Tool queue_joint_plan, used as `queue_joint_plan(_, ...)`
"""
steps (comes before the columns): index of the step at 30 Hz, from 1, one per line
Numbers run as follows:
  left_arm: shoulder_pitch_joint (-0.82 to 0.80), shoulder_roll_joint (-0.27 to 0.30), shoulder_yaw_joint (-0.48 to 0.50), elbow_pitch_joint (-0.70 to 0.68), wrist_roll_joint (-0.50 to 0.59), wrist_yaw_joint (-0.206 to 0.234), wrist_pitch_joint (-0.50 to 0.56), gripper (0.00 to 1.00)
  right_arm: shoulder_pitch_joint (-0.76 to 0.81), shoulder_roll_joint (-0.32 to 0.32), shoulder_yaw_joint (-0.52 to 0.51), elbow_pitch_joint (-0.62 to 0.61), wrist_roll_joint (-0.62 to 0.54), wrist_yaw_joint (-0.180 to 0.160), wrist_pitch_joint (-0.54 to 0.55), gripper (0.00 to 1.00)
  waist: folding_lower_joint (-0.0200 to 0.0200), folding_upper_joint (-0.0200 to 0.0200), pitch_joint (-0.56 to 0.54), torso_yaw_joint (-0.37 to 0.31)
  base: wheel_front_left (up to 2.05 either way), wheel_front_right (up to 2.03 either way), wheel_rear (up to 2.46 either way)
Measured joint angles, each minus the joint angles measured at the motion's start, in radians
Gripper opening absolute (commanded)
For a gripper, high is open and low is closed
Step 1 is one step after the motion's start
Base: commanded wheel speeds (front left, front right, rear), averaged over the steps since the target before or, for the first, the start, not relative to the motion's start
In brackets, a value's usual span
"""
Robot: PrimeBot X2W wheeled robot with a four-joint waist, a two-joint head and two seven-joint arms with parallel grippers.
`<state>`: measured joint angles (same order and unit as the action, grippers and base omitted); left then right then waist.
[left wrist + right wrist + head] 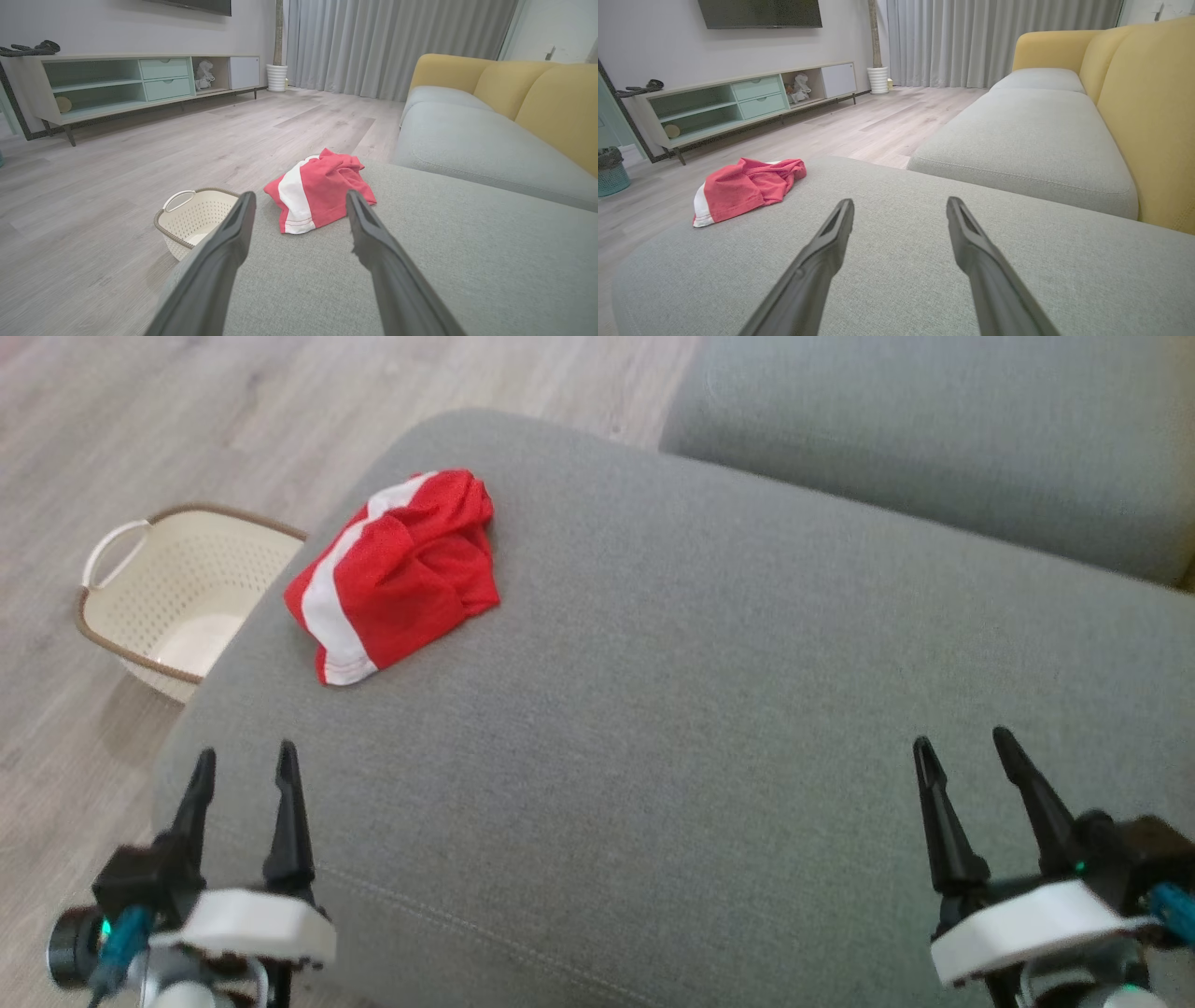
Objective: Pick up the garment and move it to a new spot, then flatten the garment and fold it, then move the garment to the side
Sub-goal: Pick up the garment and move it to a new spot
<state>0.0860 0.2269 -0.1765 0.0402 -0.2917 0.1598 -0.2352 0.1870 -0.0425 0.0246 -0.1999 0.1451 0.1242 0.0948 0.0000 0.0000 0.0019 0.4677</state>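
Basket (187, 588) of perforated cream plastic sits on woodgrain floor (112, 429); the crumpled red mesh garment (411, 579), white-striped, lies near the woven grey sofa cushion's (700, 709) left edge. The left gripper (246, 749) and right gripper (962, 736) have their jaws released, empty.

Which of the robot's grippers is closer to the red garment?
Left. The left gripper hovers just short of the red garment, near the left edge of the cushion; the right gripper is far off to its right.

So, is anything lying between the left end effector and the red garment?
Nothing. In the head view, bare grey cushion runs from the open left end effector to the crumpled red garment; the left wrist view agrees.
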Motion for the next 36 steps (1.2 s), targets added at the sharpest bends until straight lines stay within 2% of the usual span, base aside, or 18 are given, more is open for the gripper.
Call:
queue_joint_plan(4,-0.092,0.0,0.001,0.081,-0.002,-0.006,-0.005,1.0,-0.047,0.0,0.007,-0.027,-0.027,0.0,0.031,1.0,0.0,0.0,0.059,-0.017,0.0,0.0,0.0)
queue_joint_plan(16,-0.523,-0.002,0.065,0.558,-0.105,-0.162,-0.014,1.0,-0.198,-0.002,0.042,-0.101,-0.125,0.0,0.109,1.0,0.0003,0.0,0.292,-0.116,0.0,0.0,0.0)
queue_joint_plan(20,-0.649,0.0,0.076,0.746,-0.125,-0.199,-0.014,1.0,-0.231,-0.005,0.046,-0.111,-0.135,0.0,0.12,1.0,0.0005,0.0,0.365,-0.157,0.0,0.0,0.0)
queue_joint_plan(25,-0.758,0.038,0.097,0.977,-0.153,-0.228,0.023,0.98,-0.251,-0.006,0.059,-0.11,-0.137,0.0,0.119,1.0,0.0002,0.0,0.419,-0.215,0.0,0.0,0.0)
queue_joint_plan(27,-0.781,0.047,0.097,1.026,-0.156,-0.235,0.022,0.0,-0.259,-0.006,0.056,-0.1,-0.136,0.0,0.115,1.0,0.0003,-0.0001,0.429,-0.236,0.0,0.0,0.0)
queue_joint_plan(33,-0.803,0.065,0.136,1.048,-0.167,-0.239,-0.013,0.0,-0.261,-0.006,0.03,-0.074,-0.12,0.0,0.081,1.0,0.0,0.0,0.408,-0.257,0.0,0.0,0.0)
queue_joint_plan(36,-0.791,0.085,0.164,0.944,-0.151,-0.225,-0.013,0.0,-0.259,-0.006,0.02,-0.059,-0.116,0.0,0.063,1.0,0.0,0.0,0.379,-0.255,0.0,0.0,0.0)
